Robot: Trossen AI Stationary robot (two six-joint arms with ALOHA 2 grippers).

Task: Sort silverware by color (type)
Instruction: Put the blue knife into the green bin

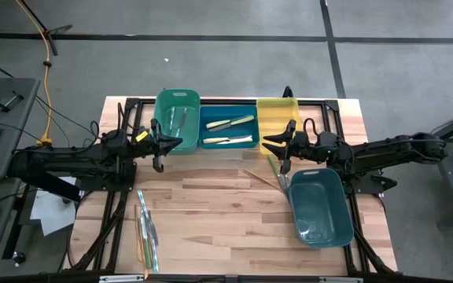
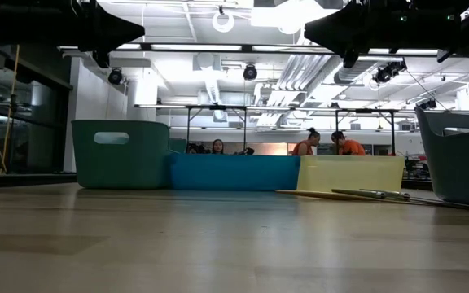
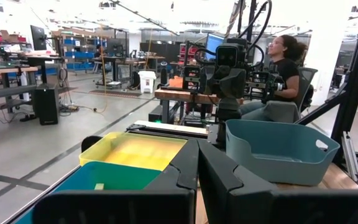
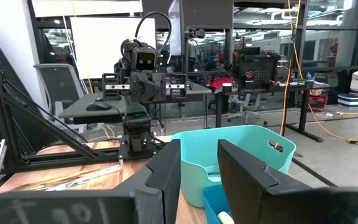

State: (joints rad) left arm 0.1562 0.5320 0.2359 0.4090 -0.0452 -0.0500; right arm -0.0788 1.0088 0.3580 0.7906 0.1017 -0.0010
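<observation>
1. Four bins stand on the wooden table (image 1: 211,212) in the high view: a green bin (image 1: 177,120), a blue bin (image 1: 228,130) and a yellow bin (image 1: 278,124) in a row at the far edge, and a grey-teal bin (image 1: 321,207) on the right side; pale-handled silverware (image 1: 230,123) lies in the blue bin, some pieces (image 1: 178,119) lie in the green bin, a few utensils (image 1: 147,229) lie on the near left of the table, and thin ones (image 1: 267,174) lie beside the grey-teal bin; the left gripper (image 1: 159,145) hangs by the green bin's near edge, the right gripper (image 1: 280,146) by the yellow bin's near edge.
2. Low view: the three bins stand side by side; utensils (image 2: 381,194) lie flat on the table in front of the yellow bin; people sit in the room behind.
3. Left wrist view: the left gripper's fingers (image 3: 185,168) are pressed together with nothing between them; beyond them are the yellow, blue and grey-teal bins and the right arm (image 3: 229,68); a person sits behind it.
4. Right wrist view: the right gripper's fingers (image 4: 166,174) stand apart, with nothing seen between them; the green bin and the left arm (image 4: 143,81) are in front.
</observation>
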